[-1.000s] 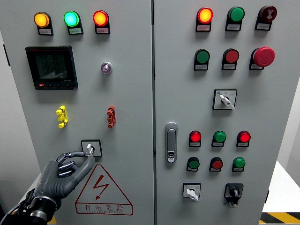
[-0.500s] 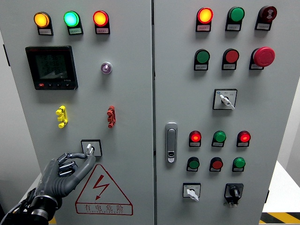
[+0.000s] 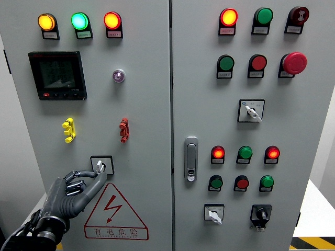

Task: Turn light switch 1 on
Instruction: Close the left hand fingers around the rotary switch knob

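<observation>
The switch (image 3: 101,166), a small white lever on a square black-framed plate, sits low on the left door of the grey cabinet (image 3: 146,94), just above the red warning triangle (image 3: 113,213) and below the yellow (image 3: 68,129) and red (image 3: 123,129) clips.

The left hand (image 3: 70,191) comes up from the lower left corner. Its fingers (image 3: 96,177) are curled, thumb and forefinger closed narrowly about the lever, apparently pinching it; the remaining digits are folded below. Contact at the tips looks made, though the exact pressure cannot be judged.

The right hand is not in view.

Progress: reach and grasp appear complete. The lever stands near upright, tilted slightly, and no lamp or marking beside it shows whether it is on. The three lamps (image 3: 79,21) at the top of the left door are lit, but their relation to this switch cannot be told.

Outstanding, in my judgement: the turn itself, then release and withdrawal of the hand.
</observation>
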`<state>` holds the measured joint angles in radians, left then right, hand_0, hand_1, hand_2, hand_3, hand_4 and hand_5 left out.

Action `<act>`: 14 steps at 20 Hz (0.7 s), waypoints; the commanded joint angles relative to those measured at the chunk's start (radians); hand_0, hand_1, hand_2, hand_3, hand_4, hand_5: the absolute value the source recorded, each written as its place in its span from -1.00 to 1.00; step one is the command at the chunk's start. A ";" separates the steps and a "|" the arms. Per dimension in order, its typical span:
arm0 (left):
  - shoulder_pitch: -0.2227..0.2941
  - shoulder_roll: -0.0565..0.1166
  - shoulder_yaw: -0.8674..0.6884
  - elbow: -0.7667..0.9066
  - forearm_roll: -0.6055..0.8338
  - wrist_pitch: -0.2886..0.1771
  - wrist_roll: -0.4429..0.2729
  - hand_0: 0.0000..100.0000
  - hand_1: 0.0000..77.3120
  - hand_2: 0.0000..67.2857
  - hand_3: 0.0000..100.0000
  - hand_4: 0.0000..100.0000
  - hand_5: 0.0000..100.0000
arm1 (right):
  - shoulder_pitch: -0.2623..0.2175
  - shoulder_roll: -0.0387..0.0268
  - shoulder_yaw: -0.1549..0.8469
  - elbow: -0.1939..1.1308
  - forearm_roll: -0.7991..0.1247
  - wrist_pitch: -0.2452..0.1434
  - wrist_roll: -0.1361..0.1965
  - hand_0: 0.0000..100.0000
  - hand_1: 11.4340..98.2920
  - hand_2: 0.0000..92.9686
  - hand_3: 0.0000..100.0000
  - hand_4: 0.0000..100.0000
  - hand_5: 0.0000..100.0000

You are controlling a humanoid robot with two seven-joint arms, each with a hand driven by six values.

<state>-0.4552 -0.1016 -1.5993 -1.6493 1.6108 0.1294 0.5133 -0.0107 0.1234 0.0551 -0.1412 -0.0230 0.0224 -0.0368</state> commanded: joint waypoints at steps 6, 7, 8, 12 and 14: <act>-0.013 -0.001 0.004 0.000 0.009 0.012 0.019 -1.00 0.60 0.31 0.99 1.00 1.00 | 0.000 -0.0007 0.000 0.000 0.000 0.001 0.000 -1.00 -0.81 -1.00 -0.61 -0.61 -0.79; -0.013 -0.001 0.004 0.000 0.009 0.012 0.025 -1.00 0.60 0.32 0.99 1.00 1.00 | 0.000 -0.0007 0.000 0.000 0.000 -0.001 0.000 -1.00 -0.81 -1.00 -0.61 -0.61 -0.79; -0.014 -0.001 0.004 0.000 0.009 0.012 0.025 -1.00 0.59 0.32 0.99 1.00 1.00 | 0.000 -0.0007 0.000 0.002 0.000 0.001 0.000 -1.00 -0.85 -1.00 -0.61 -0.61 -0.79; -0.023 -0.001 0.004 0.000 0.009 0.018 0.042 -1.00 0.57 0.34 1.00 1.00 1.00 | 0.000 0.0009 0.000 0.000 0.000 0.001 0.000 -1.00 -0.81 -1.00 -0.61 -0.61 -0.79; -0.029 -0.003 0.004 0.000 0.009 0.019 0.045 -1.00 0.56 0.35 1.00 1.00 1.00 | 0.000 -0.0007 -0.001 0.000 0.000 0.001 0.000 -1.00 -0.83 -1.00 -0.61 -0.61 -0.79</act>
<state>-0.4809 -0.1038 -1.5953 -1.6490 1.6199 0.1474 0.5557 -0.0107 0.1228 0.0551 -0.1410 -0.0230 0.0229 -0.0368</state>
